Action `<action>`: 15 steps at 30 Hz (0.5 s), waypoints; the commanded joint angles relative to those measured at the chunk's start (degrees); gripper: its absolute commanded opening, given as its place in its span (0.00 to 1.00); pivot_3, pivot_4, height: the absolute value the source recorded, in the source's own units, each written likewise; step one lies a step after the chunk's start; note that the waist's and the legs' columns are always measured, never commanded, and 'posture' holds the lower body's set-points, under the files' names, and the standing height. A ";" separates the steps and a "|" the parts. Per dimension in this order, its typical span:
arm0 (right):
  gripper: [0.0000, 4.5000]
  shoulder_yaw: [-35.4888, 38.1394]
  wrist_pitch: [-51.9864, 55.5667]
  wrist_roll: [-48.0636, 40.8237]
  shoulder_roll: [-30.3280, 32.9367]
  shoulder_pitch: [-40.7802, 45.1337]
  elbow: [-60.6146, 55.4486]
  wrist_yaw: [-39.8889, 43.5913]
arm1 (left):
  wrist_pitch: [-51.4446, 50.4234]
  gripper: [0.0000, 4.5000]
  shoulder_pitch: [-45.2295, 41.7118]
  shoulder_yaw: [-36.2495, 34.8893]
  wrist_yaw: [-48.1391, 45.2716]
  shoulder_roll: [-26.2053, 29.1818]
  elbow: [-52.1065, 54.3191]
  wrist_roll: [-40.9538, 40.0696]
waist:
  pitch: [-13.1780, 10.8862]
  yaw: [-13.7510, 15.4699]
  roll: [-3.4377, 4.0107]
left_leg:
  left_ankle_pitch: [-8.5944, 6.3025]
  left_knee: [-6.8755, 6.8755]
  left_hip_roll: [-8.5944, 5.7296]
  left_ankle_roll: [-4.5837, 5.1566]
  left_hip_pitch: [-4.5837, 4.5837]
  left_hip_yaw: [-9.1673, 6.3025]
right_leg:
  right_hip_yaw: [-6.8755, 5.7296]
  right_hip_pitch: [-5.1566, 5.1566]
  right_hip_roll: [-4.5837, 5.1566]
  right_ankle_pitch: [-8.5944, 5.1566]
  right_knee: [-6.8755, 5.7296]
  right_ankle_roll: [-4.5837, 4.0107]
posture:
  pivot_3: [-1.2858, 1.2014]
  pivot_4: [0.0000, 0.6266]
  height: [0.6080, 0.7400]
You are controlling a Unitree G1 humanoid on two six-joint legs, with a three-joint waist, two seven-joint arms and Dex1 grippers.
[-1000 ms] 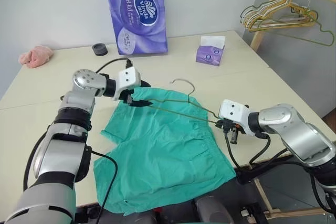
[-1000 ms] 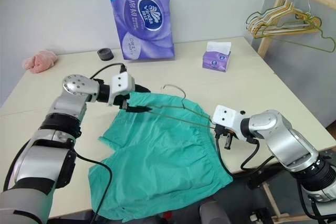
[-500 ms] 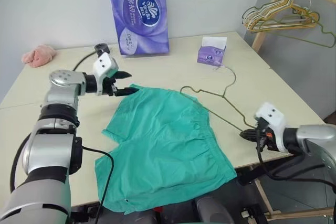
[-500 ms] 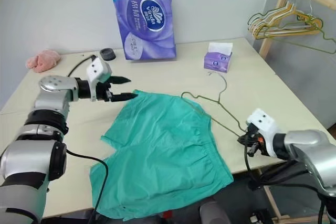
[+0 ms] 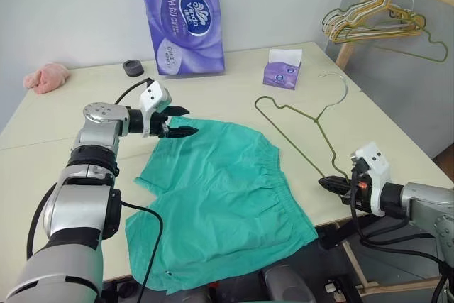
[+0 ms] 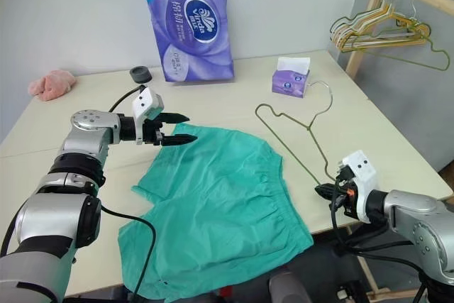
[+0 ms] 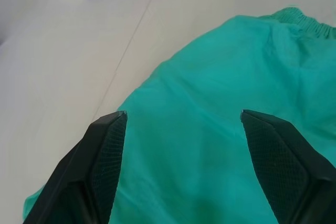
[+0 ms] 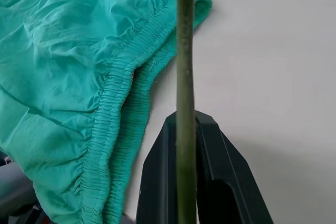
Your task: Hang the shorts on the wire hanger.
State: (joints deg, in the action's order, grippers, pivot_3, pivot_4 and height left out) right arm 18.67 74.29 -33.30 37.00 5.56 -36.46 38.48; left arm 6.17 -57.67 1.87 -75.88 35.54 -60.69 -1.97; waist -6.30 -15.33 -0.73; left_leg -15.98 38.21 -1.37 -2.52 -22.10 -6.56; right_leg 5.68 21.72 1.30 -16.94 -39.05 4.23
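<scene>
Gripping the wire hanger (image 5: 305, 122) by one bottom corner, the right gripper (image 6: 325, 190) is clamped tight on the thin green wire — in the right wrist view the wire (image 8: 185, 77) runs straight up between the closed black fingers (image 8: 157, 182). From that grip the hanger's long side runs away from the gripper, up and toward the far side of the table (image 5: 234, 79), with the curved hook (image 5: 339, 86) at the far end, lifted clear of the shorts. The left gripper (image 5: 183, 122) has its jaws spread wide and holds nothing; it hovers over the far leg edge of the shorts (image 5: 220, 196), fingertips (image 7: 107, 129) on either side of the teal fabric below, contact not discernible. Shorts lie flat on the table between the two grippers, long axis running from the left gripper toward the near table edge, gathered waistband (image 8: 110, 108) on the side facing the right gripper — just beside its fingers, apart from the wire.
</scene>
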 commanded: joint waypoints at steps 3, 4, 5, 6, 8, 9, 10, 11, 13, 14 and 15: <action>0.00 8.29 6.28 -7.05 -0.68 -1.97 -3.81 -0.65 | -1.03 0.81 2.76 0.54 -2.26 -0.86 5.42 -0.71 | 0.06 -0.03 0.06 | 0.00 -0.01 -0.01 0.00 0.00 0.02 | 0.02 0.00 0.01 0.00 0.01 0.00 | 0.39 0.11 1.00; 0.00 9.19 7.31 -8.13 -0.43 -2.74 -4.55 -0.63 | -1.04 0.81 3.08 0.65 -2.33 -1.02 5.86 -0.64 | 0.06 -0.10 0.06 | 0.00 -0.01 0.00 0.00 0.00 0.01 | 0.02 0.00 0.00 0.00 0.01 0.00 | 0.39 0.11 1.00; 0.00 10.01 8.14 -9.16 0.00 -3.71 -5.35 -0.47 | -1.15 0.81 3.36 0.77 -2.52 -1.20 6.26 -0.63 | 0.06 -0.13 0.06 | 0.00 -0.01 0.02 0.00 0.00 0.01 | 0.02 0.00 0.00 0.00 0.01 0.00 | 0.39 0.11 1.00; 0.00 11.34 9.19 -10.61 0.32 -5.26 -6.44 0.04 | -1.25 0.81 3.65 1.01 -2.90 -1.45 6.72 -0.64 | 0.06 -0.13 0.06 | 0.00 -0.01 0.02 0.00 0.00 0.01 | 0.02 0.00 -0.01 0.00 0.01 0.00 | 0.38 0.12 1.00; 0.00 14.12 11.09 -13.36 0.65 -8.28 -8.26 0.93 | -1.43 0.81 4.03 1.52 -3.54 -1.92 7.39 -0.66 | 0.06 -0.05 0.07 | 0.00 -0.01 -0.01 0.00 -0.03 0.00 | 0.00 -0.01 0.00 0.00 0.03 0.00 | 0.38 0.12 1.00; 0.00 15.39 11.98 -14.73 0.56 -9.44 -8.98 1.10 | -1.45 0.81 4.09 1.62 -3.67 -2.04 7.50 -0.65 | 0.06 -0.13 0.07 | 0.00 -0.01 0.00 0.00 -0.03 0.00 | 0.00 -0.01 0.00 0.00 0.04 0.00 | 0.38 0.12 1.00; 0.00 16.60 12.79 -16.12 0.43 -10.54 -9.65 1.31 | -1.46 0.81 4.09 1.68 -3.87 -2.14 7.52 -0.64 | 0.07 -0.30 0.07 | 0.00 -0.01 -0.01 0.00 -0.03 0.02 | 0.01 -0.02 0.00 0.00 0.04 0.00 | 0.38 0.13 1.00; 0.00 18.22 14.05 -18.28 -0.43 -12.74 -11.03 1.78 | -1.52 0.81 3.96 1.79 -4.11 -2.34 7.39 -0.62 | 0.07 -0.37 0.07 | 0.00 0.00 0.00 0.00 -0.02 0.04 | 0.03 -0.03 0.00 0.00 0.04 0.00 | 0.37 0.13 1.00; 0.00 20.39 15.95 -22.01 -2.39 -16.36 -13.22 1.81 | -1.61 0.81 3.76 2.09 -4.62 -2.68 7.23 -0.57 | 0.08 -0.43 0.08 | 0.00 -0.01 0.01 0.01 0.01 0.01 | 0.00 -0.09 -0.02 0.00 0.05 0.01 | 0.37 0.14 1.00; 0.00 20.98 16.66 -23.48 -3.40 -17.58 -14.06 1.39 | -1.59 0.81 3.66 2.26 -4.87 -2.74 7.11 -0.58 | 0.08 -0.49 0.08 | 0.00 -0.01 0.04 0.01 0.02 0.02 | 0.00 -0.08 -0.05 -0.01 0.06 0.01 | 0.37 0.14 1.00; 0.00 21.46 17.26 -24.86 -4.51 -18.65 -14.73 0.82 | -1.46 0.81 3.58 2.41 -5.01 -2.82 7.01 -0.52 | 0.08 -0.61 0.08 | 0.00 -0.03 0.04 0.01 0.02 0.03 | 0.00 -0.08 -0.06 -0.01 0.06 0.01 | 0.36 0.14 1.00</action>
State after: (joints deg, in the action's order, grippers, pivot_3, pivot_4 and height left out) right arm 38.21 90.54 -54.52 33.19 -12.88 -48.44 39.45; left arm 4.27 -53.44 4.35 -80.43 32.30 -54.59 -2.13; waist -6.22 -15.94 -0.65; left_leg -15.99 38.17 -1.32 -2.51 -22.07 -6.51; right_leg 5.70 21.63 1.23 -16.95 -38.99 4.24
